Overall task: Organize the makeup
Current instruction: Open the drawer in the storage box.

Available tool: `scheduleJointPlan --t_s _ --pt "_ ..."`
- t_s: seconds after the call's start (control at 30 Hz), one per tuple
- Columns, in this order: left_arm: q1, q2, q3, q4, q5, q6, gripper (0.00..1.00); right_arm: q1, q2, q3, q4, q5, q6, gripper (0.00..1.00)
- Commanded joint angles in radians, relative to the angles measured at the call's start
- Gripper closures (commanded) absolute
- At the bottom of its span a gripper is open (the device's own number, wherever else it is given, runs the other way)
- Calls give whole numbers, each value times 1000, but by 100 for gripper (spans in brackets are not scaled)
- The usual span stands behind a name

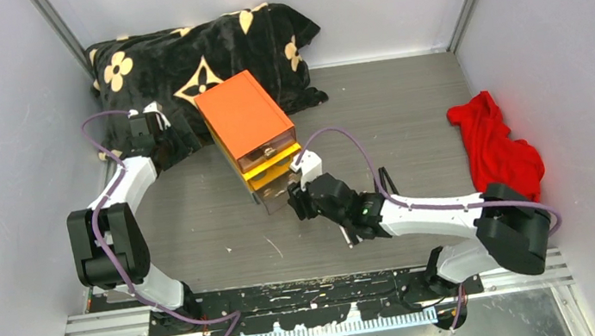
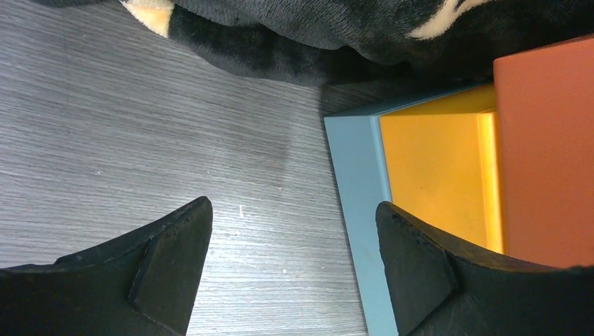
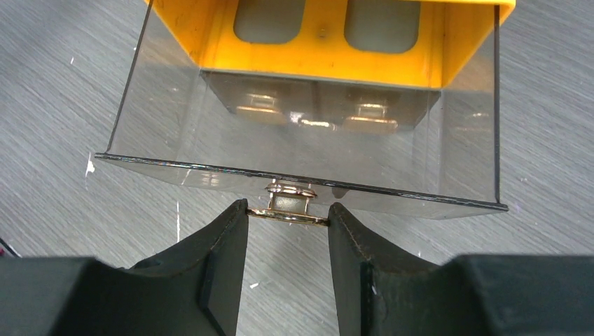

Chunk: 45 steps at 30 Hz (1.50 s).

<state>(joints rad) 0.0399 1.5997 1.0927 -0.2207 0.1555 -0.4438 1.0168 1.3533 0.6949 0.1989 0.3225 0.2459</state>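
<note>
Beneath right gripper, clear drawer front hidden overhead, gold pull pinched

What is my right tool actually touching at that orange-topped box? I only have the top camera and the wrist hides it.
Observer: The right tool is closed on the gold ring pull at the front of the pulled-out clear drawer.
Operator: Anything in that drawer?
Observer: Nothing visible in the part that is out; the table shows through it.
Operator: And the left tool?
Observer: Open and empty, over bare table right beside the orange-topped box.
</note>
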Motion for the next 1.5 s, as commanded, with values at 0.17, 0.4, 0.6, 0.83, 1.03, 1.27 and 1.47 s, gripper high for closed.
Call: scheduleJointPlan --t_s 0.17,0.4,0.6,0.83,1.03,1.27,1.47 --pt "3 -14 38 35 -6 17 13 45 -151 -95 -71 92 67 92" --pt "2 -9 39 35 -10 20 13 76 -226 -159 -115 101 107 90" --pt "3 -7 35 34 -12 24 13 92 -258 -175 -136 137 114 61" --pt "3 -2 43 31 -11 28 13 94 -267 -131 -172 157 88 8" --pt "3 8 46 30 -11 31 13 94 -312 -81 -238 167 74 8" --pt "3 5 58 14 -11 32 13 94 -421 2 -498 261 89 10" --pt "1 -31 62 -17 2 16 13 95 -407 107 -841 381 228 32"
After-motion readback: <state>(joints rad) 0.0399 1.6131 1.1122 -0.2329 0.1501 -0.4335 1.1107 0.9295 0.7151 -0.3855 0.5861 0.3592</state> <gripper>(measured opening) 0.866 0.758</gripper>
